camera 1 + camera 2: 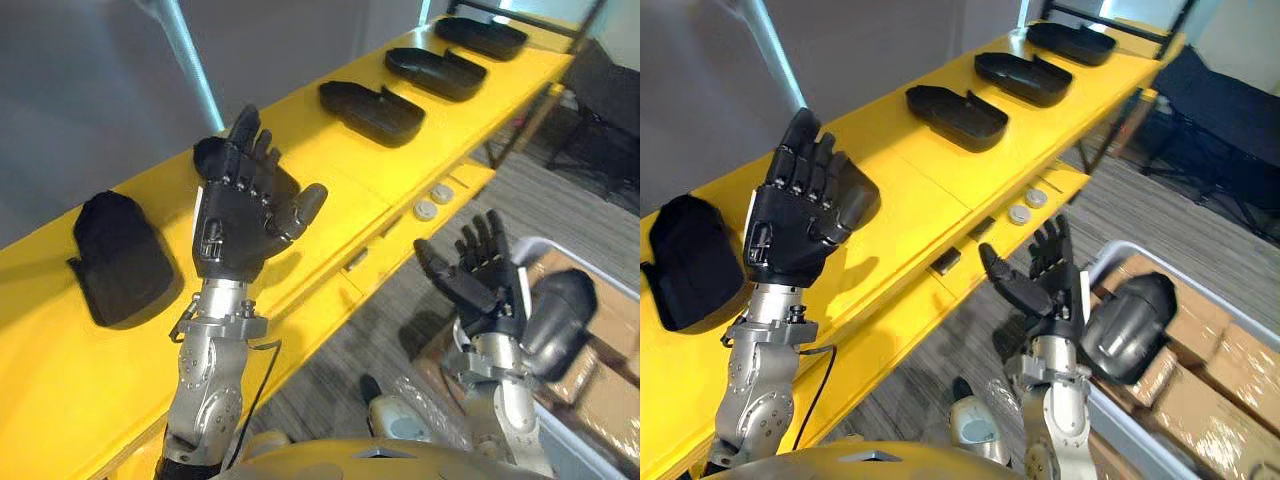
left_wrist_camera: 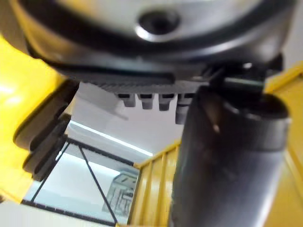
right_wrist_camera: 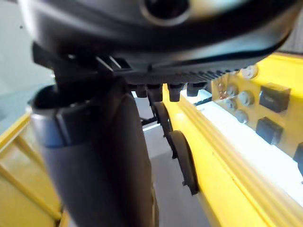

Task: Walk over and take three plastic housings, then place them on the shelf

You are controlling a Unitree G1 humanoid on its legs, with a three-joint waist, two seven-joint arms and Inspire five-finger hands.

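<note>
A long yellow shelf (image 1: 335,190) runs from the near left to the far right. Five black plastic housings lie on it in a row, each apart from the others. The nearest housing (image 1: 120,258) sits at the near left end, well apart from the rest, and seems to lie with its hollow side up. The third housing (image 1: 372,112), the fourth housing (image 1: 436,72) and the farthest housing (image 1: 481,36) lie toward the far right with their hollow sides up.

The left hand (image 1: 245,215) is raised in front of the shelf, partly hiding the second housing. Its fingers are straight and spread, open, and it touches none of the housings.

The right hand (image 1: 485,275) is held lower and to the right, over the grey floor (image 1: 400,300). Its fingers are also open and spread.

A lower yellow ledge (image 1: 470,180) juts out below the shelf and carries two round white discs (image 1: 433,203). At the near right stands a pale bin (image 1: 1140,247) holding cardboard boxes (image 1: 1200,375). A dark folding cot (image 1: 600,110) stands at the far right.
</note>
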